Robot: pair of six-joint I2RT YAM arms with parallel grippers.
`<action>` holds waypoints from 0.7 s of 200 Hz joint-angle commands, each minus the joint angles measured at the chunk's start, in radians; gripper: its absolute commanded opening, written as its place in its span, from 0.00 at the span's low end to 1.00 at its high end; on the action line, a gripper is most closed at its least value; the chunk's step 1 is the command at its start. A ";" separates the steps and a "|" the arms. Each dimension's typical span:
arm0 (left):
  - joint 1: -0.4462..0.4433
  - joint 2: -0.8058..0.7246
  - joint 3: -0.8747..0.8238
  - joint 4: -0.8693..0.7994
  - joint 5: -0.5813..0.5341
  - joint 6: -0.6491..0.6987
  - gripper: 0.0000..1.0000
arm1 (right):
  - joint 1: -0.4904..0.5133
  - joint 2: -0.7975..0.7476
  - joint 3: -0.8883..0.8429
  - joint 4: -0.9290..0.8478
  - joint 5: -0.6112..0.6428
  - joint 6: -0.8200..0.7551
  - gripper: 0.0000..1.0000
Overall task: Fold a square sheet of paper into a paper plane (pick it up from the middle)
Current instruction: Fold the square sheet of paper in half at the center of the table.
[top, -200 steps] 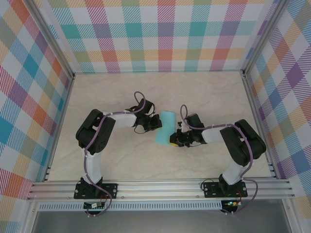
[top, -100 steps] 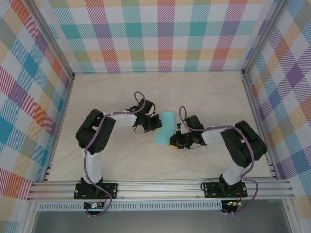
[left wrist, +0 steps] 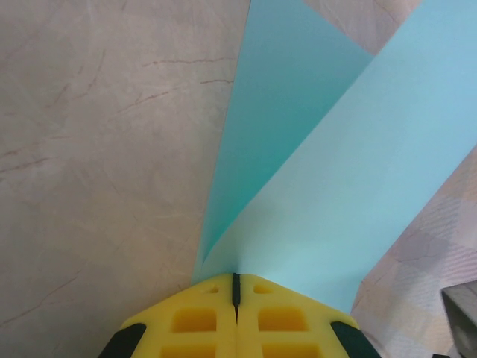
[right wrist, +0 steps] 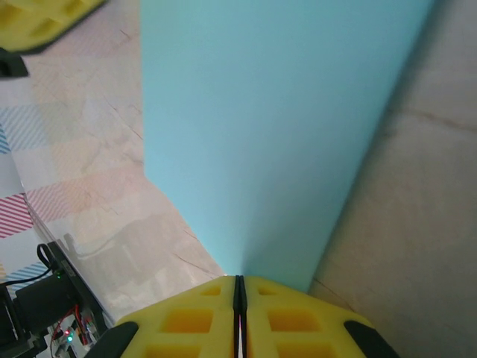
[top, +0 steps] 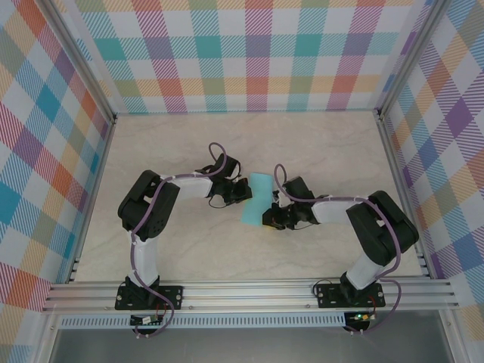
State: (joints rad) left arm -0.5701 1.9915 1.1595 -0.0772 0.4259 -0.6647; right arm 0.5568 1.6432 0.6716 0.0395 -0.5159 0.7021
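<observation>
top external view: pale marbled beige tabletop (top: 318, 151), walled on three sides by pastel plaid panels (top: 257, 53). two black-and-white jointed arms bolted at the near aluminium rail (top: 249, 291), left arm (top: 147, 208) and right arm (top: 374, 223), both bent inward toward mid-table. between their wrists, the thin light turquoise square sheet of paper (top: 255, 198), matte and plain, slantwise near the table's middle, partly raised off the surface to judge by the wrist views.

left wrist view: left gripper (left wrist: 235, 287), yellow blocky fingers (left wrist: 194, 324) pressed together, clamped on one edge of the sheet. from the pinch, two turquoise layers fanning out in a v, one bent over the other. soft curve rather than pressed crease, as far as visible. marbled tabletop beneath.

right wrist view: right gripper (right wrist: 238, 287), yellow fingers (right wrist: 190, 321) likewise closed with only a hairline between them, nipping an edge on the sheet's other side. a single smooth turquoise face running away from the pinch. tip of the left gripper's yellow finger at the upper left corner.

judged progress: early. done: sheet picked up and gripped from both sides. probably under way: bringing one half over the other for the centre fold. left: flattening that fold into a sharp crease, turning corners in for the nose, folding down the wings. no pointed dart shape, no triangular layers, no paper plane yet.
</observation>
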 commanded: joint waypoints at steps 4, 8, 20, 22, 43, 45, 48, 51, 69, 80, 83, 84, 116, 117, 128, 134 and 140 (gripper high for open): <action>-0.019 0.046 -0.030 -0.111 -0.069 0.019 0.00 | 0.005 -0.019 0.064 -0.009 0.000 0.011 0.11; -0.020 0.046 -0.030 -0.113 -0.070 0.020 0.00 | 0.005 -0.018 0.068 -0.009 0.004 0.013 0.11; -0.021 0.047 -0.029 -0.113 -0.070 0.020 0.00 | 0.005 -0.009 0.086 -0.029 0.024 0.009 0.12; -0.020 0.046 -0.029 -0.113 -0.070 0.021 0.00 | 0.005 -0.005 0.089 -0.033 0.028 0.007 0.12; -0.020 0.049 -0.027 -0.110 -0.067 0.020 0.00 | 0.005 0.042 0.099 -0.029 0.018 0.008 0.12; -0.020 0.050 -0.027 -0.110 -0.067 0.020 0.00 | 0.005 0.047 0.096 -0.023 0.014 0.009 0.12; -0.020 0.050 -0.027 -0.110 -0.067 0.019 0.00 | 0.005 0.052 0.093 -0.017 0.011 0.013 0.12; -0.020 0.049 -0.027 -0.110 -0.065 0.019 0.00 | 0.005 0.058 0.088 -0.012 0.010 0.015 0.12; -0.021 0.049 -0.026 -0.111 -0.065 0.020 0.00 | 0.005 0.085 0.050 0.024 0.003 0.023 0.12; -0.020 0.049 -0.026 -0.111 -0.065 0.020 0.00 | 0.005 0.097 0.032 0.032 0.003 0.022 0.11; -0.020 0.047 -0.026 -0.111 -0.065 0.020 0.00 | 0.005 0.100 0.026 0.033 0.004 0.022 0.11; -0.020 0.047 -0.026 -0.111 -0.065 0.020 0.00 | 0.005 0.100 0.024 0.034 0.005 0.022 0.11; -0.020 0.050 -0.024 -0.113 -0.068 0.025 0.00 | 0.005 0.084 0.003 0.008 0.020 0.014 0.11; -0.020 0.050 -0.024 -0.113 -0.068 0.024 0.00 | 0.005 0.082 0.005 0.006 0.020 0.013 0.11; -0.020 0.051 -0.026 -0.113 -0.069 0.024 0.00 | 0.005 0.062 0.021 -0.017 0.029 0.006 0.12; -0.020 0.051 -0.027 -0.113 -0.071 0.025 0.00 | 0.005 0.053 0.035 -0.031 0.034 0.000 0.12; -0.020 0.053 -0.026 -0.113 -0.070 0.026 0.00 | 0.003 0.043 0.048 -0.038 0.036 -0.004 0.12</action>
State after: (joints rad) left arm -0.5701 1.9915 1.1595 -0.0772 0.4263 -0.6613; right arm 0.5545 1.7214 0.7067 0.0849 -0.5034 0.7197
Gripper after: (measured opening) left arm 0.046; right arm 0.115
